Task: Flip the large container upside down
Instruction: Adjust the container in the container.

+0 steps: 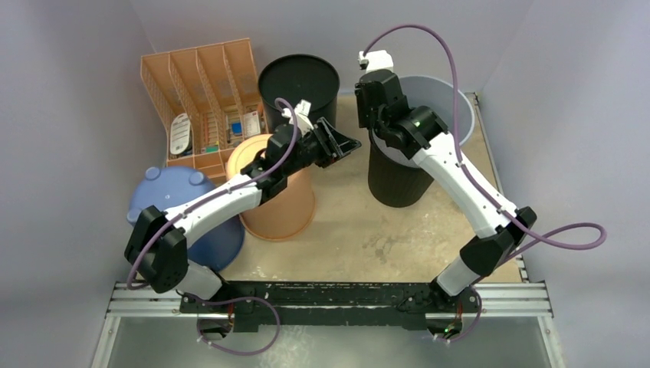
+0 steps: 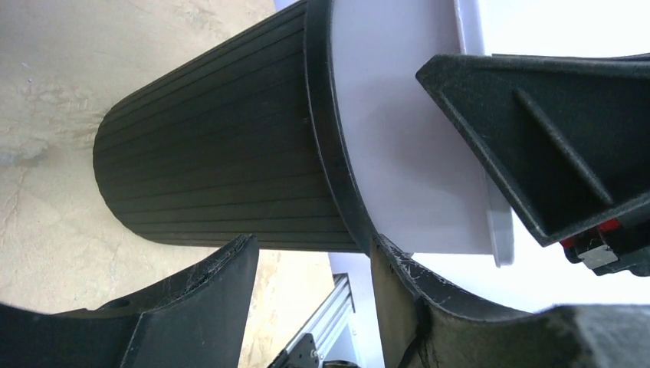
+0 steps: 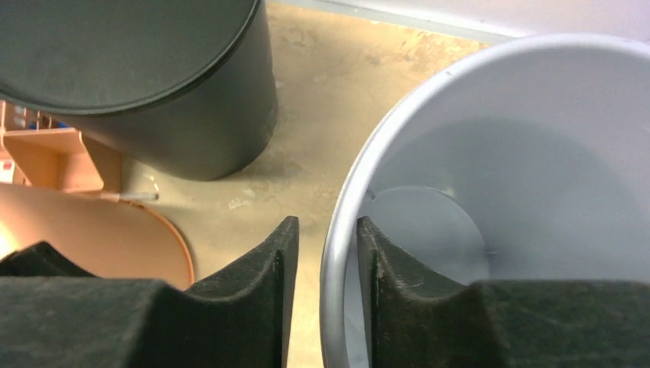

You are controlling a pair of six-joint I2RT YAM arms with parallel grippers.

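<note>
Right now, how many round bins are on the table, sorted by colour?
Plain black bin: 1
Orange bin: 1
Blue bin: 1
Ribbed black bin with grey inside: 1
Total: 4

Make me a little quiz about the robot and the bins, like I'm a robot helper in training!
1. True or false: the grey bin stands with its open end up.
2. Which gripper has the grey bin's rim between its fingers? A) left B) right C) neither
3. Fill in: the left arm reaches over the ____ bin.

Key:
1. True.
2. B, the right gripper.
3. Orange: the orange bin.
</note>
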